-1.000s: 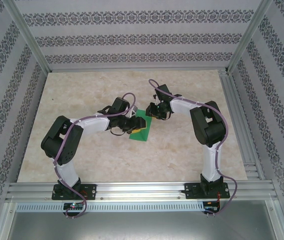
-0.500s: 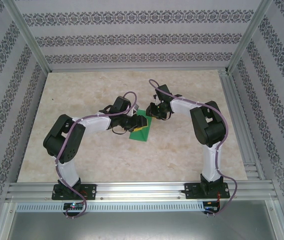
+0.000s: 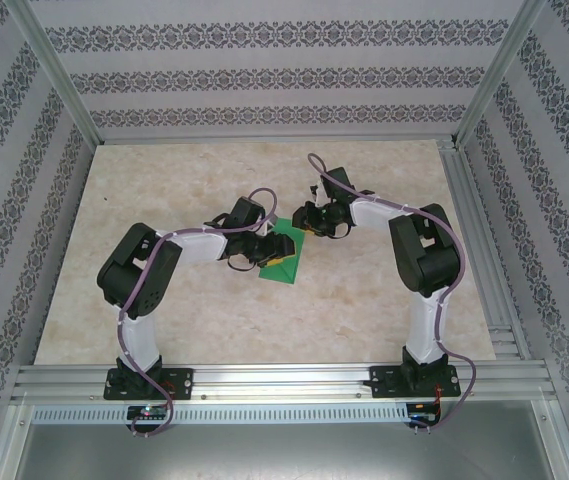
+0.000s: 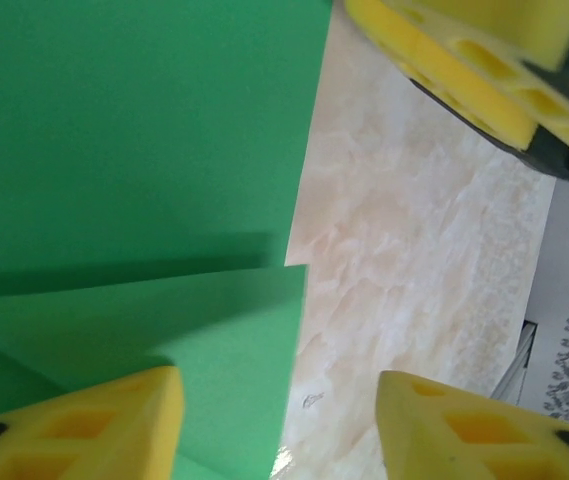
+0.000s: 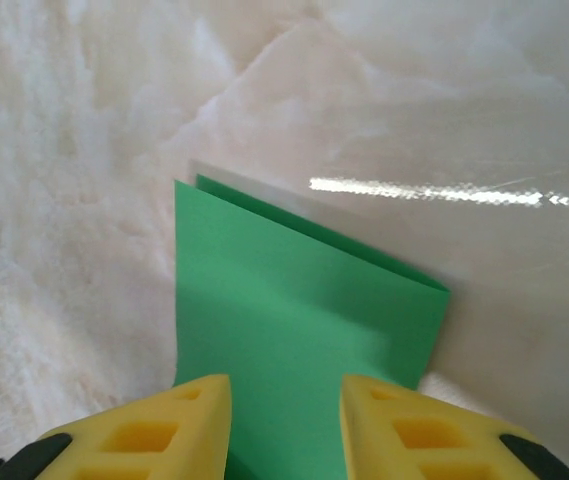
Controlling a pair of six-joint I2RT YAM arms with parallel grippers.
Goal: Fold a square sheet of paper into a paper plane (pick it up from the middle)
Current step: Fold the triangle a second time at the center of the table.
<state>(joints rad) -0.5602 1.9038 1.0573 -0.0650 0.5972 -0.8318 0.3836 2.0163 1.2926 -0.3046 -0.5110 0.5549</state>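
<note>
Marble-look table [image 3: 364,300]; folded green paper [image 3: 286,264] under left pincer [image 3: 267,252], right pincer [image 3: 304,222].

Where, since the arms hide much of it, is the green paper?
Top view: the folded paper lies near the middle of the table, the left fingers over it from the left, the right fingers at its far end.

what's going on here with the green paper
The left gripper and right gripper are working a green paper on the table. The paper is already folded over, with layered edges, but it is not yet a plane. The left gripper is open at the paper's side edge, one finger over paper and one over bare table. The right gripper is partly open at the other end, straddling the paper.
</note>
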